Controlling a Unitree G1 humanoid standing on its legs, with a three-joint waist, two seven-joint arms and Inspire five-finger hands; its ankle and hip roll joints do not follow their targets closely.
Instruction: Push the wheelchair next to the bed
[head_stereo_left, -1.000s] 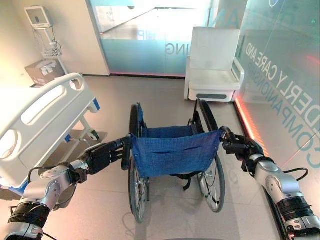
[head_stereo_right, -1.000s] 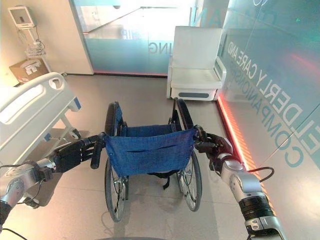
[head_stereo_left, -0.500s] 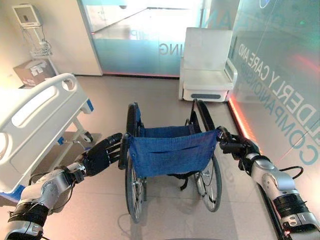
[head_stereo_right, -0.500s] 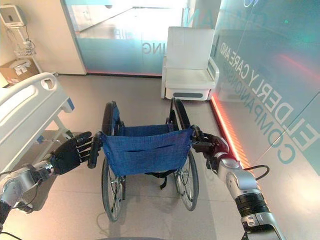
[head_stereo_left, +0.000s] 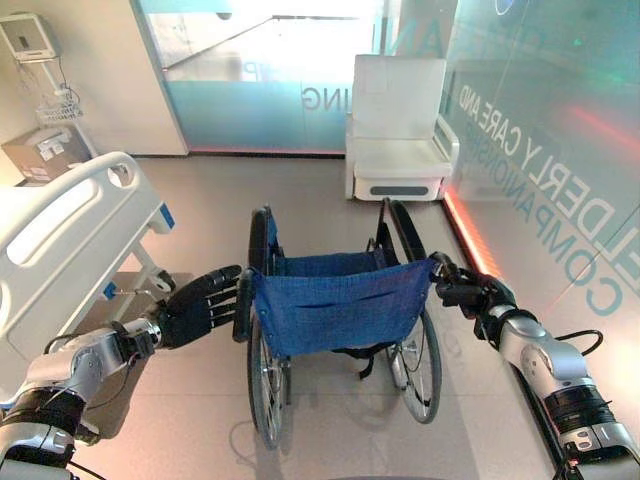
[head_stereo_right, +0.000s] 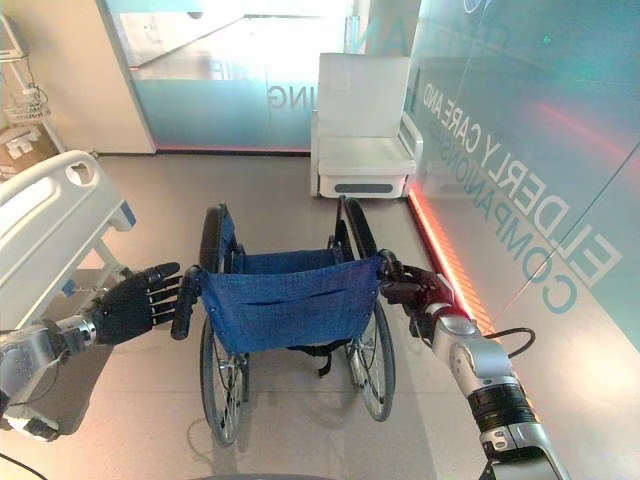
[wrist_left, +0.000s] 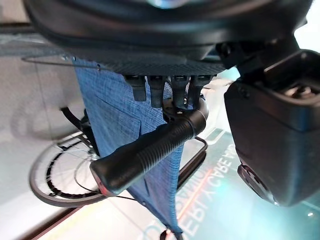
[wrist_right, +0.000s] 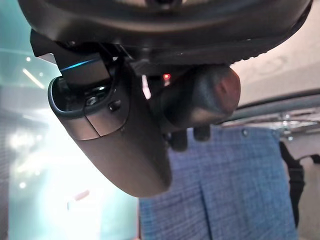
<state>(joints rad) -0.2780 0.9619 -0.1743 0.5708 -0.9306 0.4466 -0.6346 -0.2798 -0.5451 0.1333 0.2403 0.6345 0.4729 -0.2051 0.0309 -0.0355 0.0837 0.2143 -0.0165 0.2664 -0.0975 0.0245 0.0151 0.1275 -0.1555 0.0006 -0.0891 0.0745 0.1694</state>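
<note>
Wheelchair (head_stereo_left: 340, 310): left robot hand (head_stereo_left: 195, 305) has let go (fingers spread); right robot hand (head_stereo_left: 470, 297) still grips.

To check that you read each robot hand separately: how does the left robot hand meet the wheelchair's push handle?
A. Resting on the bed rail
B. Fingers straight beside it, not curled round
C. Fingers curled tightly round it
B: the left robot hand has straight fingers at the left push handle, not curled round it.
</note>
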